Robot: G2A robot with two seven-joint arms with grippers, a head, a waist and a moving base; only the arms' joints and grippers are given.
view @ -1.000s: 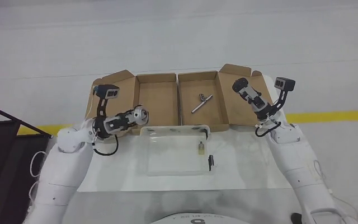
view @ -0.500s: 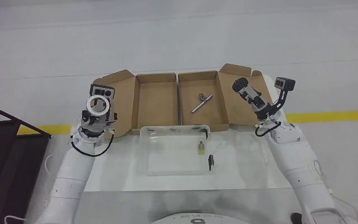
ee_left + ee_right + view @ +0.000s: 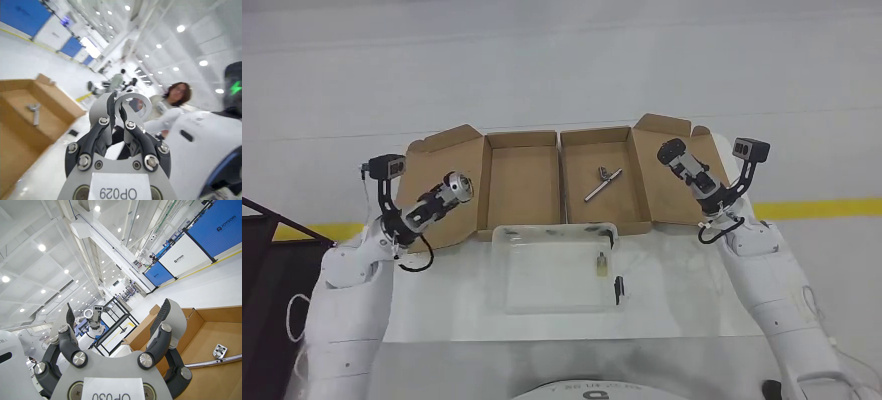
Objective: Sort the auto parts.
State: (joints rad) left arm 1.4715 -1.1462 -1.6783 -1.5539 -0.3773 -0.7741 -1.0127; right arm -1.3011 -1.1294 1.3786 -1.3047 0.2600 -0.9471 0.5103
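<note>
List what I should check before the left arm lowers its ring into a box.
1. Grip on the ring: ok, the left gripper is shut on its wall.
2. Ring above the left box: not ok, in the top view it hangs over the outer flap, not the floor.
3. Left box floor free: ok, bare.
4. Right gripper out of the way: ok, open, at the right box's outer edge.
5. Rod sorted: ok, it lies flat in the right box.
6. Tray emptied: not ok, a small part lies in it.
</note>
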